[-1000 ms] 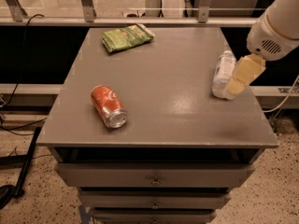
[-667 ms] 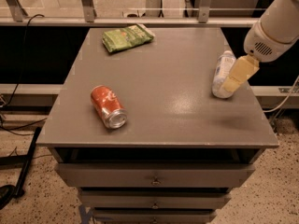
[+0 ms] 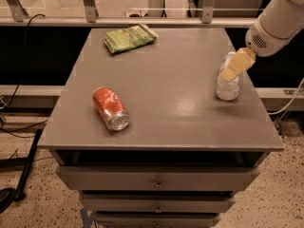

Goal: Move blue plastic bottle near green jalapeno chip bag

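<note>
Clear, pale-labelled blue plastic bottle [image 3: 227, 88] partly behind the hand [image 3: 236, 66]

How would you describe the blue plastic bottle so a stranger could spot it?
Look at the grey drawer cabinet's top, near its right edge, at the robot's yellowish pincer. The blue plastic bottle there is small, clear and pale, unlike the red-orange can front-left and the green chip bag at the back.

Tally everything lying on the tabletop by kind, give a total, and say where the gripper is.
Bottles: 1, the blue plastic bottle, near the right edge.
Cans: 1, the soda can, red-orange, on its side, front left.
Chip bags: 1, the green jalapeno chip bag, at the far edge.
Total: 3.
The gripper is at the bottle.
</note>
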